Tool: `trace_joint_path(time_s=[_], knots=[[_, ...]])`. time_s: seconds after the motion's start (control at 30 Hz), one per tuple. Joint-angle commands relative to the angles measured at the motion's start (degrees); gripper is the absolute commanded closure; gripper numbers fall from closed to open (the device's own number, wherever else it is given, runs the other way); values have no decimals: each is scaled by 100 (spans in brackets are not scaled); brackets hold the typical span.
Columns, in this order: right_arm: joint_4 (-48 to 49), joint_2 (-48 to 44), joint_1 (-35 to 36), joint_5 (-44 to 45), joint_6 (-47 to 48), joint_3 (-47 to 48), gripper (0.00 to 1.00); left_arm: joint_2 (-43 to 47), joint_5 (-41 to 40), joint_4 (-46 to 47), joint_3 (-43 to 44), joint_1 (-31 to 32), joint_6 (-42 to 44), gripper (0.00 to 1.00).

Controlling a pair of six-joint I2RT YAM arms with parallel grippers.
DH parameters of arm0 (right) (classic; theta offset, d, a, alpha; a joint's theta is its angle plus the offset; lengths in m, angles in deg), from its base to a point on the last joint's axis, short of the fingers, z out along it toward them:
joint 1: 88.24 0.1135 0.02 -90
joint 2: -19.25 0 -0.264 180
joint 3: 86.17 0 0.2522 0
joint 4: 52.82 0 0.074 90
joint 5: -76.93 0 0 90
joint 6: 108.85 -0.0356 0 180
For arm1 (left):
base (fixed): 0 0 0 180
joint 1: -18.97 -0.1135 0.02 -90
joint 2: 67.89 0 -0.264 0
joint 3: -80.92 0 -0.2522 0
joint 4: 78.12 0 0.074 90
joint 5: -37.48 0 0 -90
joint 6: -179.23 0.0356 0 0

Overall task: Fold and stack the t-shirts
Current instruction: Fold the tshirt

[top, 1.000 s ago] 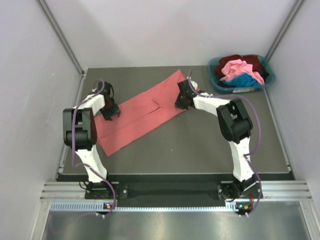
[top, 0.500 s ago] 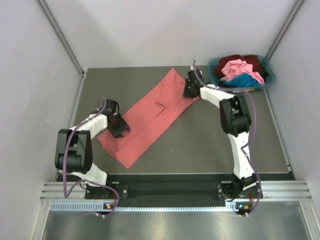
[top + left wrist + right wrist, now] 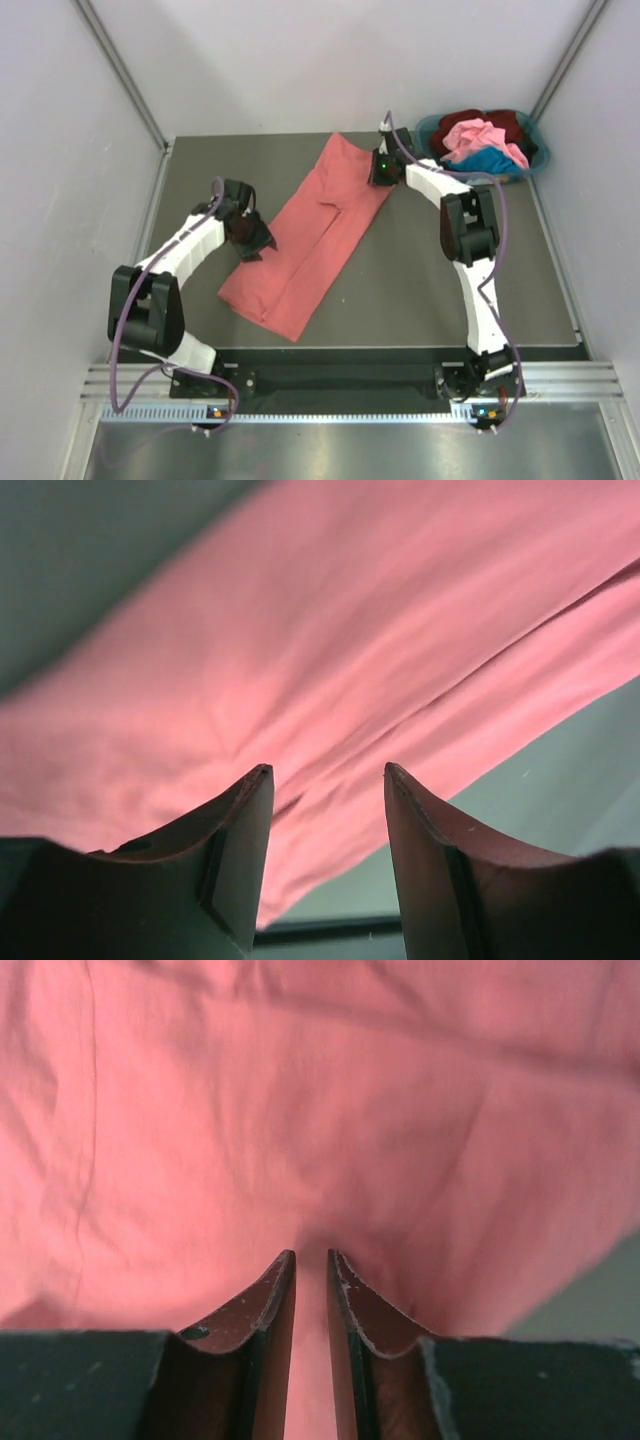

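The salmon-red t-shirt (image 3: 310, 235) lies folded into a long strip, running diagonally from the table's back centre to the front left. My left gripper (image 3: 255, 240) sits at the strip's left edge; in the left wrist view (image 3: 327, 772) its jaws stand apart over the cloth (image 3: 330, 630), holding nothing. My right gripper (image 3: 378, 170) is at the strip's far right corner; in the right wrist view (image 3: 311, 1255) its jaws are nearly closed, just opening to let go of the salmon cloth (image 3: 300, 1110). Pink (image 3: 478, 135), dark maroon (image 3: 505, 122) and bright blue (image 3: 485, 162) t-shirts lie bunched in the basket.
The teal plastic basket (image 3: 432, 160) stands at the back right corner of the dark table (image 3: 450, 280). Grey walls close in the left, back and right sides. A metal rail runs along the near edge by the arm bases.
The salmon-red strip has swung to a steeper diagonal, its near end moving right and toward the front. My left gripper moved right along it; my right gripper moved toward the back.
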Motion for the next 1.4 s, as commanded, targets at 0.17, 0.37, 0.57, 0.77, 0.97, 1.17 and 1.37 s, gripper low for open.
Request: trace_joint_path(time_s=[0.17, 0.37, 0.57, 0.77, 0.97, 1.17, 1.37], knots=[[701, -1822, 221, -510, -970, -1581, 78, -719, -1282, -385, 391, -248, 1297, 46], [893, -2034, 555, -124, -1611, -2379, 78, -693, -1345, -156, -548, -705, 1333, 48], [1501, -2097, 714, -18, -1894, -3049, 78, -421, -1257, -120, -989, -882, 1114, 48], [1230, -1780, 705, 332, -1403, -3129, 79, -43, -625, -200, -1313, -899, 395, 47], [975, -1675, 425, 527, -595, -3103, 79, 1062, 419, 46, -2165, -620, -607, 49], [703, -1517, -15, 369, 21, -2647, 78, 2092, 817, 64, -2624, 302, -1548, 50], [306, -1656, -174, -104, 461, -2214, 75, 2454, 564, -593, -1583, 937, -1036, 47]])
